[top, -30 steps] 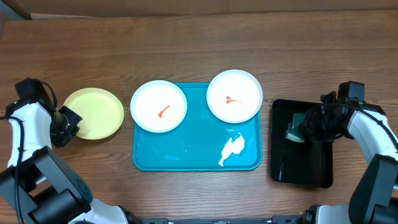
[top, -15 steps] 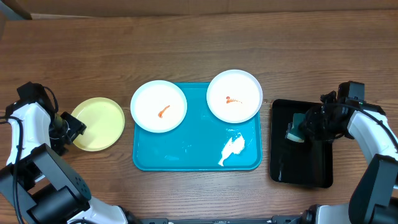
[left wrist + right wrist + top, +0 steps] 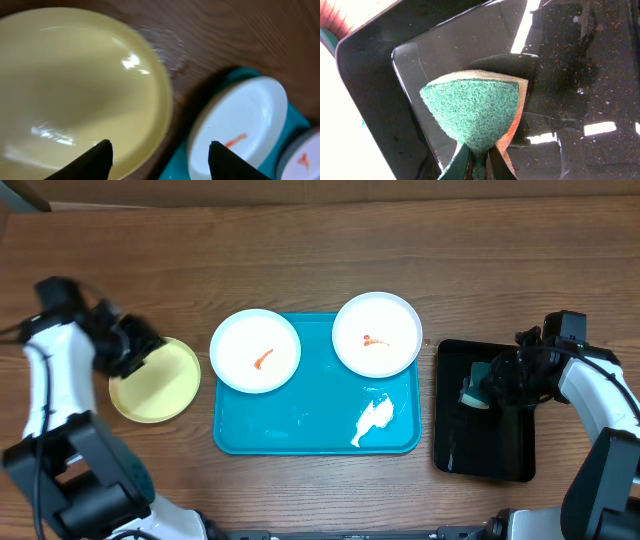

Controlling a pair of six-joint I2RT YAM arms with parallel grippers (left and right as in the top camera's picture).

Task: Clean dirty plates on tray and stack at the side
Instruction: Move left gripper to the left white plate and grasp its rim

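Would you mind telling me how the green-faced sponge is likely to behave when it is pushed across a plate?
The sponge bows into a cone where the jaws of the right gripper pinch it, so it is probably soft and will flatten. Its coarse green face should grip rather than slide.

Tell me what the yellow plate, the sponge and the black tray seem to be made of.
Yellow plate: probably glossy plastic; smooth, with bright highlights. Sponge: matte, coarse green scouring fibre over a paler foam layer. Black tray: likely hard plastic, glossy; it shows mirror-like reflections and wet specks.
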